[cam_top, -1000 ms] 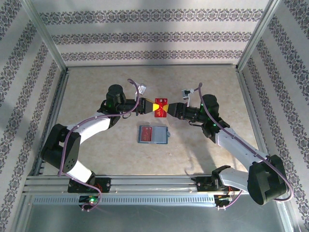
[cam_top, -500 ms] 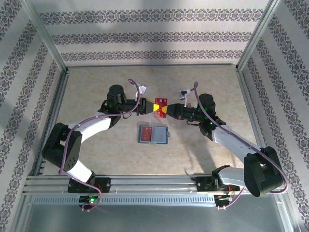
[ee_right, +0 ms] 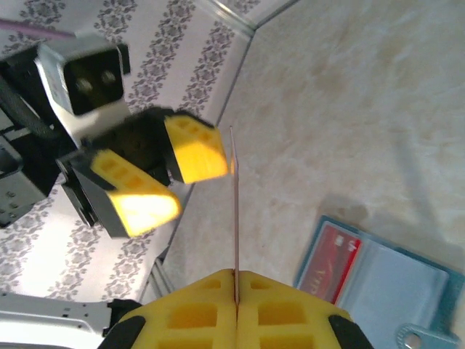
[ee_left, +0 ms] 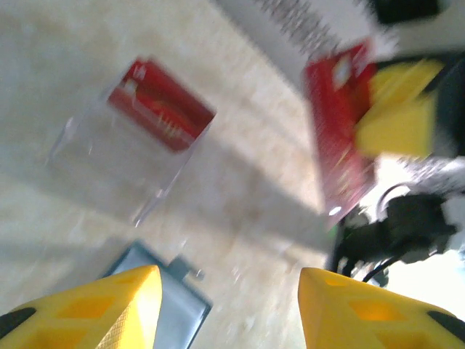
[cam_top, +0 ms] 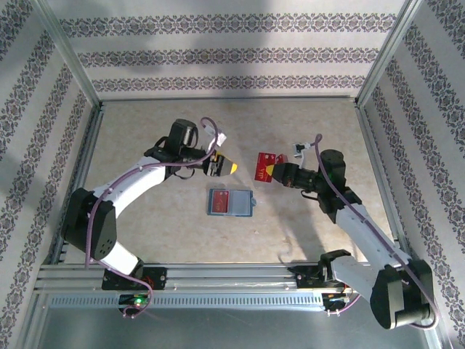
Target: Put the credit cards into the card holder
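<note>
My right gripper (cam_top: 271,172) is shut on a red credit card (cam_top: 264,166), held above the table. In the right wrist view that card (ee_right: 236,203) stands edge-on out of the closed jaws of the right gripper (ee_right: 237,280). My left gripper (cam_top: 229,166) hangs just left of the card, open and apart from it. Nothing sits between the left gripper's (ee_left: 229,309) yellow fingers. The teal card holder (cam_top: 243,204) lies open on the table below both grippers. Another red card (cam_top: 219,201) sits in its left pocket (ee_right: 336,262).
The table is walled by metal rails and patterned panels (cam_top: 232,54) on three sides. The arm bases stand at the near rail (cam_top: 232,280). Bare tabletop (cam_top: 145,131) lies around the holder and behind the grippers.
The left gripper has let go of the red card and opened. The right gripper has shut on the card and carried it to the right, away from the left gripper.
</note>
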Robot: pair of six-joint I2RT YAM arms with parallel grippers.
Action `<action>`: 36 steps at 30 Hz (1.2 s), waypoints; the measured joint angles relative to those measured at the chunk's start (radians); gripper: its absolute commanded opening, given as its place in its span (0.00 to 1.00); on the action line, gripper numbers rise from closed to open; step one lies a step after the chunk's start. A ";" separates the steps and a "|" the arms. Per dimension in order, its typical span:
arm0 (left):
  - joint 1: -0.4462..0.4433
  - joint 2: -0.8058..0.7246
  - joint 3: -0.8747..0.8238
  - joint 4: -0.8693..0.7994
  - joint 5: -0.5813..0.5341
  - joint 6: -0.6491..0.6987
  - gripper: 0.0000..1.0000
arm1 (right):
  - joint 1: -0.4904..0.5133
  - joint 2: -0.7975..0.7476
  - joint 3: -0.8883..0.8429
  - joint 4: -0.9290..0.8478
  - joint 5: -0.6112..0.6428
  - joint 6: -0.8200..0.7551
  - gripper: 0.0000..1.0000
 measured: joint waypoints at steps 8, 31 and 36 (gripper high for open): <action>-0.225 0.066 -0.035 -0.155 -0.336 0.163 0.54 | -0.040 -0.108 -0.074 -0.122 0.077 -0.042 0.00; -0.369 0.284 -0.013 -0.150 -0.693 0.177 0.45 | 0.049 -0.084 -0.127 -0.163 0.139 -0.037 0.00; -0.368 0.280 -0.029 -0.123 -0.695 0.178 0.35 | 0.064 -0.030 -0.127 -0.155 0.152 -0.037 0.00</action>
